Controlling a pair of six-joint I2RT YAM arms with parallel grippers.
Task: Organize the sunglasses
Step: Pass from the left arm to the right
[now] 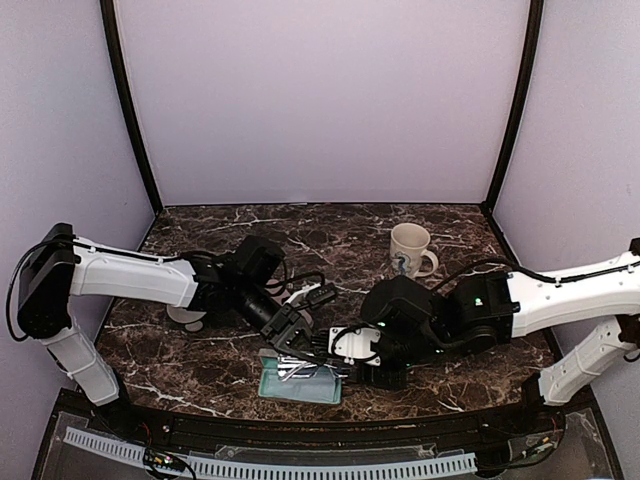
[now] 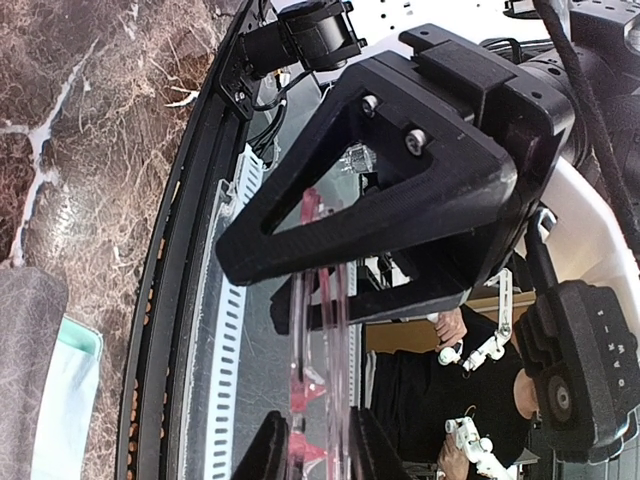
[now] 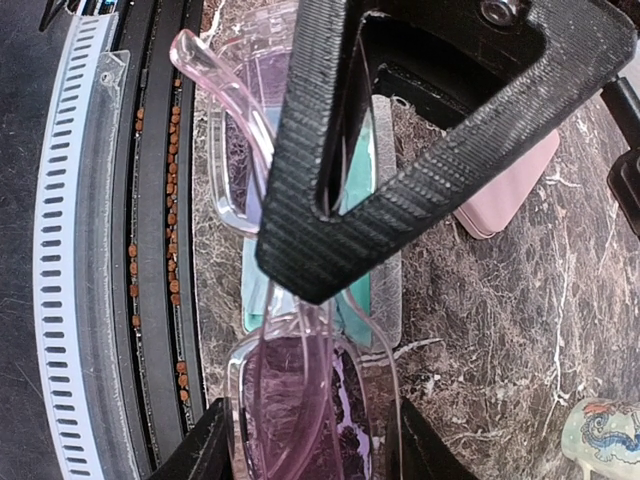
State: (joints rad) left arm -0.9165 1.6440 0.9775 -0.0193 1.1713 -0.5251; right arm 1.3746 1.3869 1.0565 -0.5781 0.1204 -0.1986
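Observation:
The sunglasses (image 3: 300, 400) with the translucent pink frame hang low over the table's front edge, held from both sides. My right gripper (image 3: 312, 455) is shut across one lens, the frame against its fingers (image 3: 205, 450). My left gripper (image 2: 318, 450) is shut on the folded frame (image 2: 320, 390), which runs up between its fingers (image 2: 265, 450). From above, the two grippers (image 1: 290, 345) (image 1: 350, 362) meet over an open light blue case (image 1: 300, 385), and the sunglasses are mostly hidden between them.
The open case (image 3: 255, 280) lies under the glasses near the front rim. A pink case (image 3: 505, 190) lies just behind it. A cream mug (image 1: 410, 250) stands at the back right. A grey object (image 2: 25, 350) lies beside the open case.

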